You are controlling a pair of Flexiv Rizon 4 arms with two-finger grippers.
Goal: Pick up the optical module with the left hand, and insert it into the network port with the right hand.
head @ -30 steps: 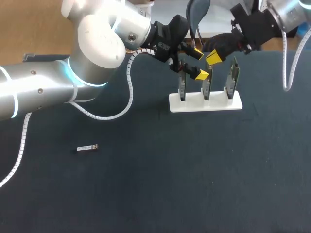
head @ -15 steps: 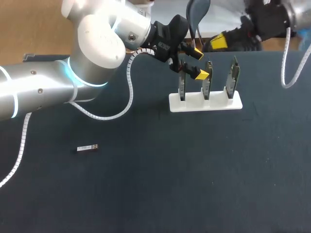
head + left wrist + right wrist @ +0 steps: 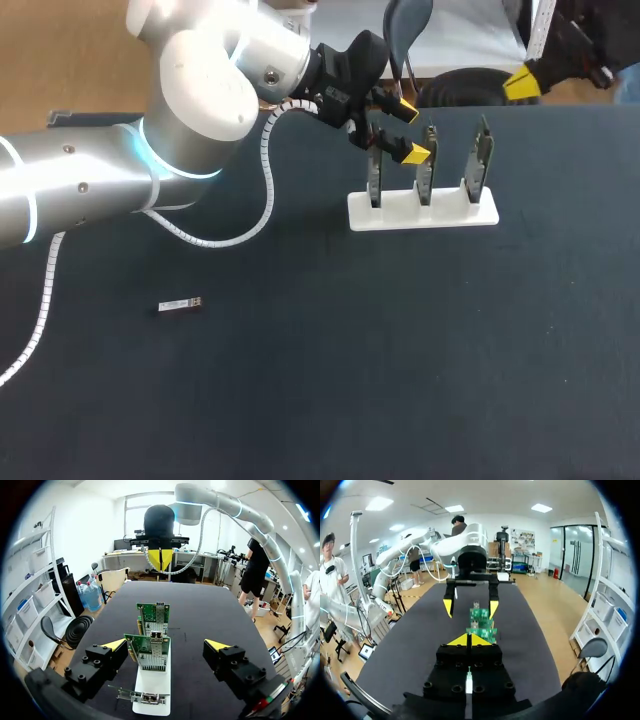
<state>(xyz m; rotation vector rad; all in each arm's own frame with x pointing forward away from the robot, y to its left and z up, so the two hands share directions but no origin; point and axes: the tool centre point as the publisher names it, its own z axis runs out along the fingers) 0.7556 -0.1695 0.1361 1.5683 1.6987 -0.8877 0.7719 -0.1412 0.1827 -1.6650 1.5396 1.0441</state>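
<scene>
Left gripper [image 3: 408, 130]: fingers spread wide, holding nothing. It hangs over the left end of the white stand [image 3: 445, 216]. In the left wrist view one yellow tip sits on each side of the row of cards, and no contact shows.

Right gripper [image 3: 469, 640]: yellow tips pressed together, nothing between them. In the head view it sits up past the table's far edge, toward the far right corner, well apart from the stand.

Optical module [image 3: 180, 305]: lies flat on the dark table [image 3: 400, 380], toward the left edge and about midway between the near and far edges. It is well apart from both grippers and from the stand. Neither gripper touches it.

Stand: near the far edge, a little right of the table's middle. It carries three green network cards [image 3: 427, 166] upright in a row, each in its own slot. Metal port cages show on the cards in the left wrist view; all look unfilled. The far card cannot be judged with certainty.
</scene>
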